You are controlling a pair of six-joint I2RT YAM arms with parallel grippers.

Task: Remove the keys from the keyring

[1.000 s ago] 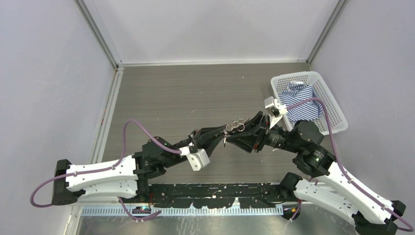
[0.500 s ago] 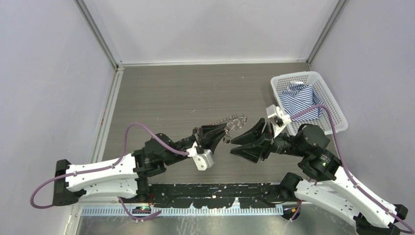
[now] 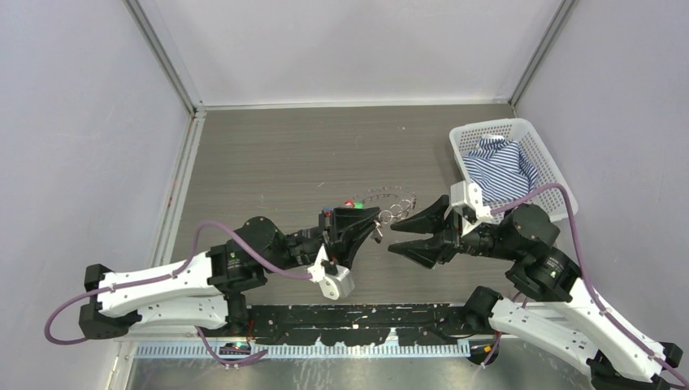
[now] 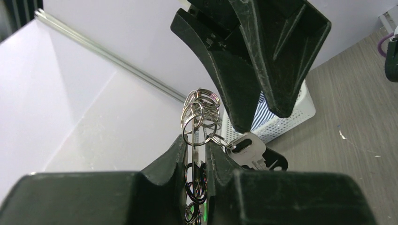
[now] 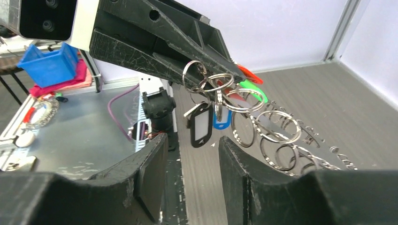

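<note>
While our left gripper clamps the keyring mid-air over the table, we see keys dangling off it, maybe tags, hard to say, right gripper spread wide, just beside, not touching.

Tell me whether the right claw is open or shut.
Open. The right claw has its fingers spread apart, gripping nothing; the keyring hangs pinched in the left claw.
</note>
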